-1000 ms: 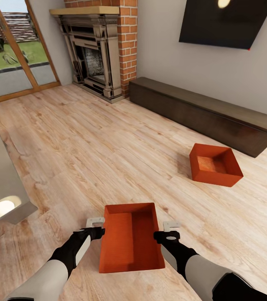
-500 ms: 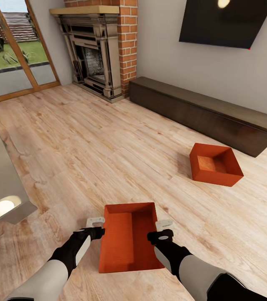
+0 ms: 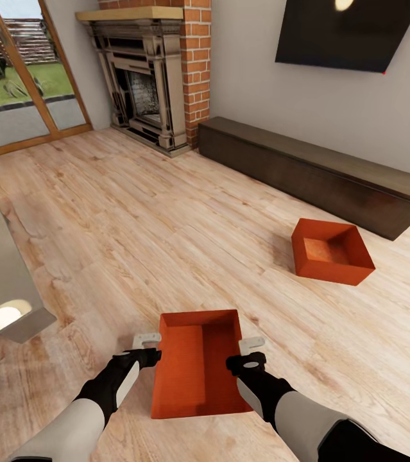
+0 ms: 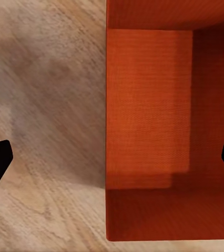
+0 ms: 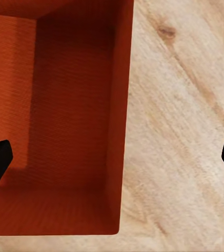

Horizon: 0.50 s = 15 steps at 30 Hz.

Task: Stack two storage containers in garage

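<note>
Storage container sits at lower centre of your head view. Your left gripper and right gripper straddle its side walls, fingers apart.

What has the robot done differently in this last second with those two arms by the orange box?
The right gripper slid inward against the near container's wall, straddling it with open fingers. The left gripper, the far container and the cabinet stayed as they were.

Both end effectors wide open
</note>
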### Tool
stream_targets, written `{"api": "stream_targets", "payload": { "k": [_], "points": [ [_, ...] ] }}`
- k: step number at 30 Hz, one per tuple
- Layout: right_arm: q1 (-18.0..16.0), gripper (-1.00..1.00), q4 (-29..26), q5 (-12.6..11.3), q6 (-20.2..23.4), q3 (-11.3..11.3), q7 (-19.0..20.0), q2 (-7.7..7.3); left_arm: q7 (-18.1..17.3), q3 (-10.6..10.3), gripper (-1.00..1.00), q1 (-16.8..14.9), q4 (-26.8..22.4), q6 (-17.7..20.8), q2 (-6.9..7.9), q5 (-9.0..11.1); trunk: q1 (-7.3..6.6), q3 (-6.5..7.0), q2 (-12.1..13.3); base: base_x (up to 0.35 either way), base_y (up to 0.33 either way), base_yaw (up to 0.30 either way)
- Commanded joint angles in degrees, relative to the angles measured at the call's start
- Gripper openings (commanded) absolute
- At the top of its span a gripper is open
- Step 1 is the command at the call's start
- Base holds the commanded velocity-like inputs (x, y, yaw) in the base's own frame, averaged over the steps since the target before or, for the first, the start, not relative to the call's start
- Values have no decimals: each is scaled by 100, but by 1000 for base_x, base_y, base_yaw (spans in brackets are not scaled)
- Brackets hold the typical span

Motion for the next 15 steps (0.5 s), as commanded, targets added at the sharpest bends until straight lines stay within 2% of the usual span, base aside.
{"api": "stream_targets", "payload": {
  "k": [1, 15],
  "points": [
    [-4, 100, -6, -22, 37, 44, -38, 0, 28, -3, 100, 0, -11, 34, -1, 42, 22, -22, -43, 0, 0, 0],
    [-5, 100, -18, -22, 51, 28, -53, 0, 55, 6, 100, 1, 45, 28, -9, 49, 330, -274, -605, 0, 0, 0]
  ]
}}
